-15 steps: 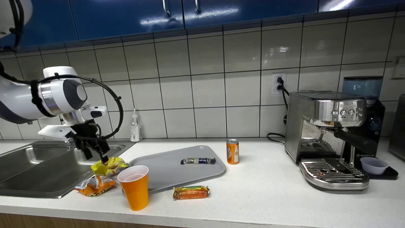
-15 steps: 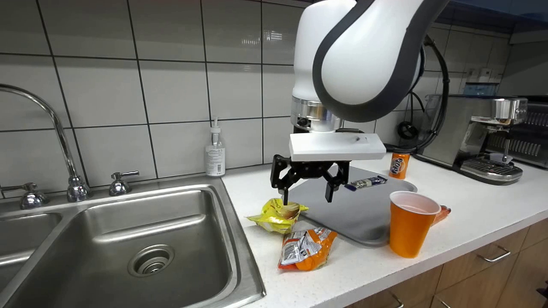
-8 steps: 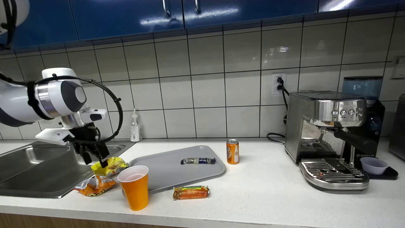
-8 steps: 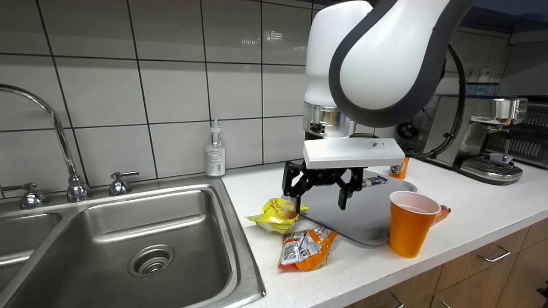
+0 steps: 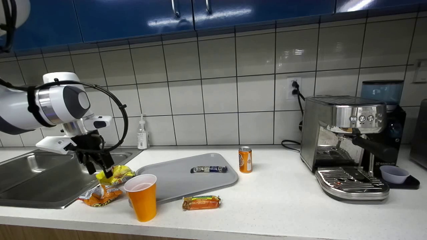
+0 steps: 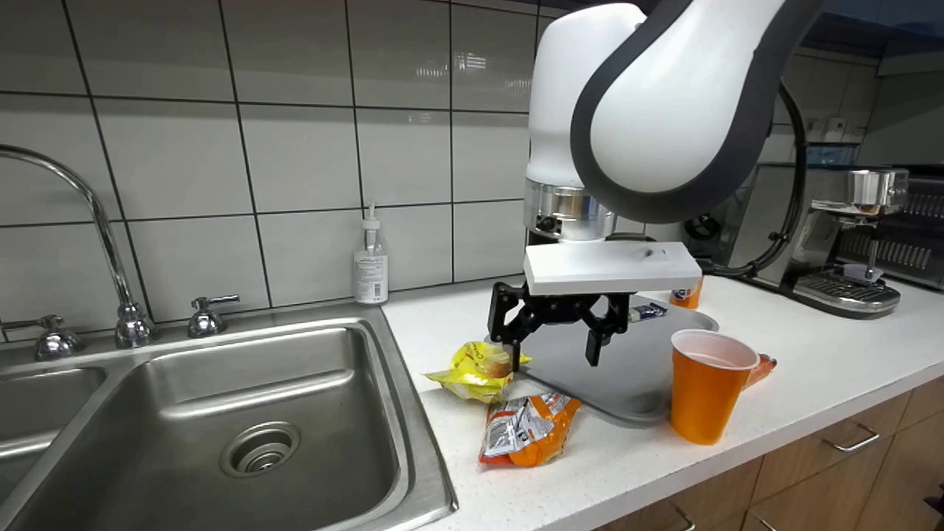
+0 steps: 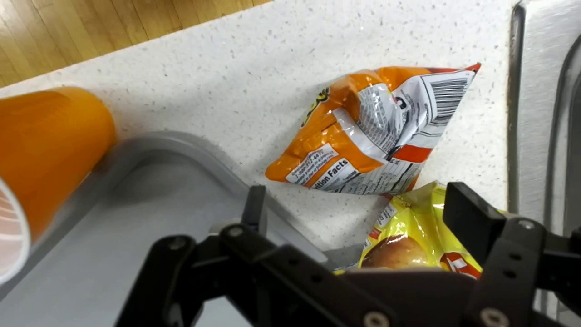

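My gripper (image 6: 554, 360) hangs over the counter with its jaws wide apart and nothing between them. Below it lies a crumpled yellow snack bag (image 7: 426, 227), partly covered by the right-hand finger in the wrist view. An orange-and-white snack bag (image 7: 363, 131), with its printed label up, lies beside the yellow one. In an exterior view the near fingertip (image 6: 515, 361) overlaps the yellow bag's edge; whether it touches cannot be told. The grey tray (image 7: 172, 190) reaches under the left-hand finger. At the tray's corner stands an orange cup (image 7: 54, 150) with a white inside.
A dark-wrapped bar (image 5: 208, 169) lies on the tray, and an orange-wrapped bar (image 5: 201, 202) in front of it. Behind stands an orange can (image 5: 245, 160). A steel sink (image 6: 420, 435) borders the bags. A soap bottle (image 6: 371, 265) and a coffee machine (image 5: 347, 113) stand by the wall.
The gripper has come a little lower and shifted slightly, to the right in one picture and to the left in another, slowing in the last half second. Bags, cup and tray have stayed put.
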Controlling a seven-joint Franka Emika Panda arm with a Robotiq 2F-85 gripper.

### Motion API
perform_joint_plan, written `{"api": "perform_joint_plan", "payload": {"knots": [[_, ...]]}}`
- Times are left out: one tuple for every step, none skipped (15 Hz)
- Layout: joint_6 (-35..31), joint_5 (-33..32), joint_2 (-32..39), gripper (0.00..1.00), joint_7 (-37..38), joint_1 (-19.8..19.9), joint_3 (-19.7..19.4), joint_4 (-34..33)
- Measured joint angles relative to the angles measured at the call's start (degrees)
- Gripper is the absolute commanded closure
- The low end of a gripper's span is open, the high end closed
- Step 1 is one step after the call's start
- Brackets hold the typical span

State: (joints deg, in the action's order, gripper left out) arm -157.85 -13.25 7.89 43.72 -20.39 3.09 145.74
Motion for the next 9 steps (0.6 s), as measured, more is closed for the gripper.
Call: {"api": "perform_joint_plan", "payload": {"knots": [[0.0,-0.3,0.0,0.00,0.9,0.0,0.1,0.0],[0.0,-0.7,0.1,0.00,1.9,-0.1,0.2,-0.1],[0.0,-1.2,0.2,0.00,3.1,-0.2,0.2,-0.1],[0.0,-1.8,0.3,0.00,4.4,-0.2,0.2,-0.2],[0.0,-2.6,0.6,0.00,5.8,-0.3,0.2,-0.3],[0.0,-3.2,0.9,0.00,7.1,-0.3,0.2,-0.5],[0.0,-3.9,1.4,0.00,8.4,-0.4,0.2,-0.7],[0.0,-4.5,1.8,0.00,9.8,-0.5,0.2,-1.0],[0.0,-5.0,2.3,0.00,10.8,-0.6,0.2,-1.2]]}}
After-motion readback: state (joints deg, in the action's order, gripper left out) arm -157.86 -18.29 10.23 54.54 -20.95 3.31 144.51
